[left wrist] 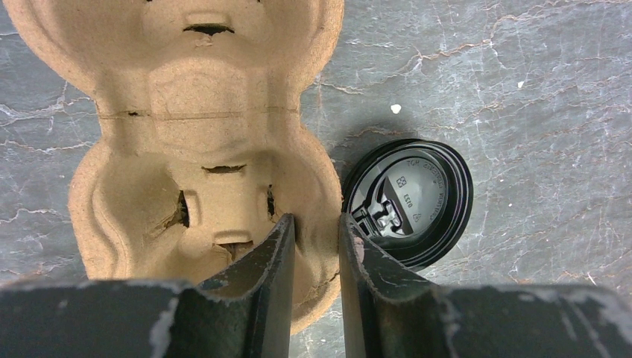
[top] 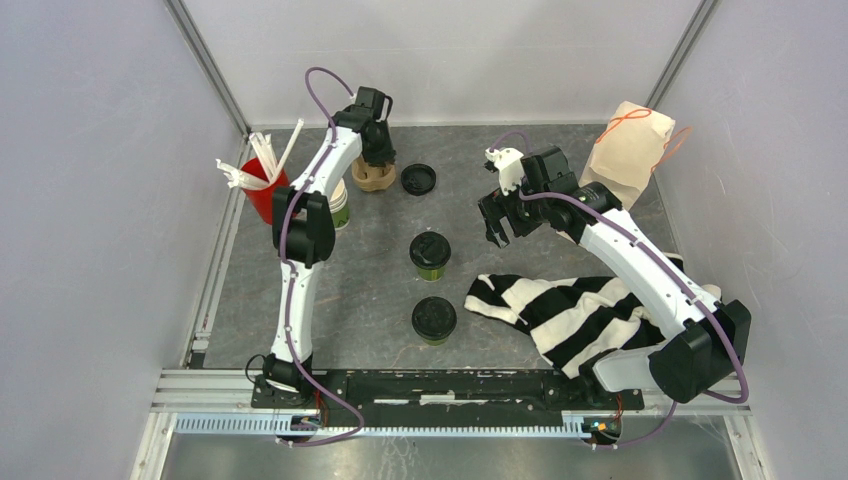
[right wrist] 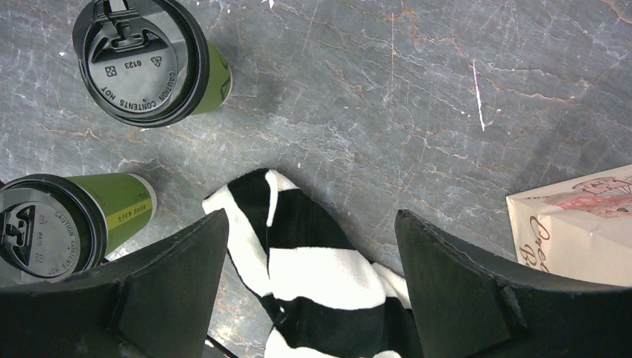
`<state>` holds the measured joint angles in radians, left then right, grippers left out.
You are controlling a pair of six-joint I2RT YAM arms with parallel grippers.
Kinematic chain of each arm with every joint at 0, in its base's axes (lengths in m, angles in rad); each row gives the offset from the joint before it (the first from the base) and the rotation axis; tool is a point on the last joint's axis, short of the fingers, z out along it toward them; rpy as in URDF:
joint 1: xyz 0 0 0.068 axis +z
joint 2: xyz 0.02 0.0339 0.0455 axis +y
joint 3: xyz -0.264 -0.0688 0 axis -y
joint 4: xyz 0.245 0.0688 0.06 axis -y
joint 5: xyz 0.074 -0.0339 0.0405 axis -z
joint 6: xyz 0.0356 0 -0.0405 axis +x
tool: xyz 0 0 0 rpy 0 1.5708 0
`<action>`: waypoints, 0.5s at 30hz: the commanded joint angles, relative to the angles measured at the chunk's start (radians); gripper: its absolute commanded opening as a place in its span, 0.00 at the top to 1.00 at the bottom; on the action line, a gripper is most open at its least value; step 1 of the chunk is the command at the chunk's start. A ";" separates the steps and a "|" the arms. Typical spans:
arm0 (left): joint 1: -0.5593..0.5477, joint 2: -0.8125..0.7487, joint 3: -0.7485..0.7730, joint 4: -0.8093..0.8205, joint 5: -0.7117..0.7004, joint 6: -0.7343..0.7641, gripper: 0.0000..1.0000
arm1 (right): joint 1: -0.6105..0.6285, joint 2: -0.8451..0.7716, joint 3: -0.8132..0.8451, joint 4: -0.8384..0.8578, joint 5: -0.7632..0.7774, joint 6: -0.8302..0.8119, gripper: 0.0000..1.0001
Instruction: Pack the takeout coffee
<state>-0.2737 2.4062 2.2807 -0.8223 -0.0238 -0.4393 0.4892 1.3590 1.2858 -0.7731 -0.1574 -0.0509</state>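
Note:
Two green takeout coffee cups with black lids stand mid-table, one point(top: 430, 253) point(right wrist: 145, 56) behind the other point(top: 434, 319) point(right wrist: 67, 220). At the back, the brown pulp cup carrier point(top: 372, 178) point(left wrist: 194, 149) is tilted, its far end raised. My left gripper point(top: 379, 166) point(left wrist: 316, 220) is shut on its near right wall, one finger inside a well and one outside. My right gripper point(top: 497, 222) point(right wrist: 311, 216) hangs open to the right of the cups, above the tip of a striped cloth, holding nothing.
A loose black lid point(top: 418, 179) point(left wrist: 410, 201) lies just right of the carrier. A red cup of white straws point(top: 262, 190) and another green cup point(top: 340, 208) stand at the left. The black-and-white cloth point(top: 580, 310) point(right wrist: 320, 276) and a paper bag point(top: 630, 150) point(right wrist: 581, 224) occupy the right.

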 commanded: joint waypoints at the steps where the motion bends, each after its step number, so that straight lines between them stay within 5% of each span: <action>1: -0.001 -0.084 0.024 0.007 0.019 0.045 0.68 | 0.006 0.004 0.019 0.018 -0.003 -0.015 0.11; 15: 0.057 -0.116 -0.101 0.141 0.281 -0.117 0.68 | 0.008 -0.003 0.018 0.015 0.004 -0.018 0.11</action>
<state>-0.2352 2.3852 2.2284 -0.7765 0.1471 -0.4793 0.4908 1.3590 1.2858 -0.7731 -0.1562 -0.0509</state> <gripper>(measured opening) 0.318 0.891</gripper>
